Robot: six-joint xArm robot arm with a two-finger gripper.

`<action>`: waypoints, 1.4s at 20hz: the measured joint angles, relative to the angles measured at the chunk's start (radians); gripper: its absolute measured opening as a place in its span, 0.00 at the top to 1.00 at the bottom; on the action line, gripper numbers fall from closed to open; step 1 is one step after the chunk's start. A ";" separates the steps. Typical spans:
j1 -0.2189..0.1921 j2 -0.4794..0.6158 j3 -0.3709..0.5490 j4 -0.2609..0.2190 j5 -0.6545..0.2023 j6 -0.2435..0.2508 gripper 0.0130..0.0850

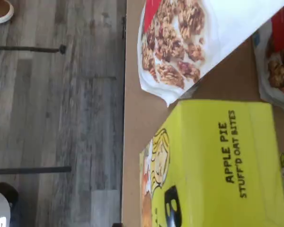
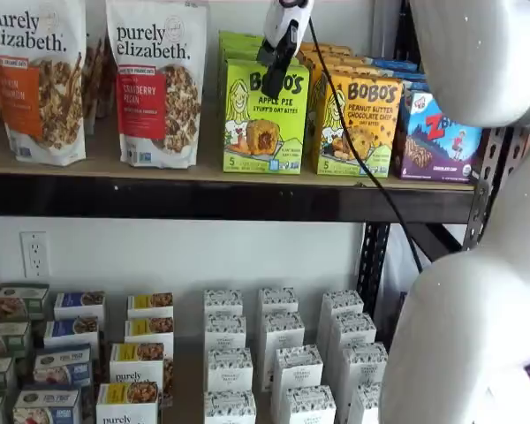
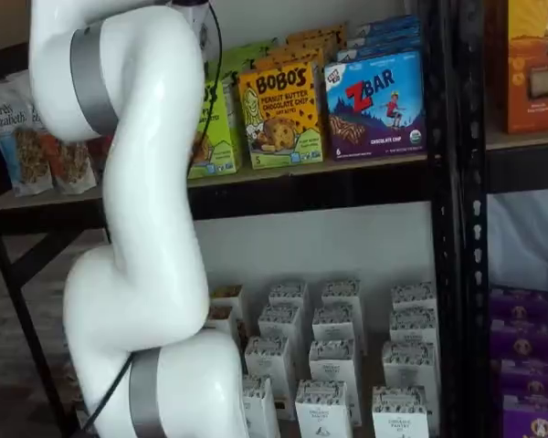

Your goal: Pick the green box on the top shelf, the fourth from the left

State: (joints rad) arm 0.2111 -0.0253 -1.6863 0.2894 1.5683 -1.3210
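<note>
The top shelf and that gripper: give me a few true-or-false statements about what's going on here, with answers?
1. The green box stands upright on the top shelf. True.
2. The gripper has already lifted the green box clear of the shelf. False: the box sits on the board, and the gripper hangs in front of its upper edge; no grip shows.
3. A yellow-orange Bobo's box stands beside the green box. True.
4. The granola bag next to the green box reads "Zbar". False: it reads "purely elizabeth"; the Zbar box is at the far end.
5. In the wrist view, the green box reads "Apple Pie". True.
</note>
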 joint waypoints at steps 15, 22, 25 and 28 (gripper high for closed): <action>0.011 -0.007 0.034 0.000 -0.029 0.003 0.11; 0.015 -0.008 0.037 0.002 -0.027 0.007 0.33; 0.017 -0.009 0.039 -0.003 -0.030 0.009 0.33; 0.017 -0.012 0.043 0.002 -0.035 0.008 0.44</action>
State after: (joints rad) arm 0.2278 -0.0375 -1.6434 0.2914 1.5336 -1.3128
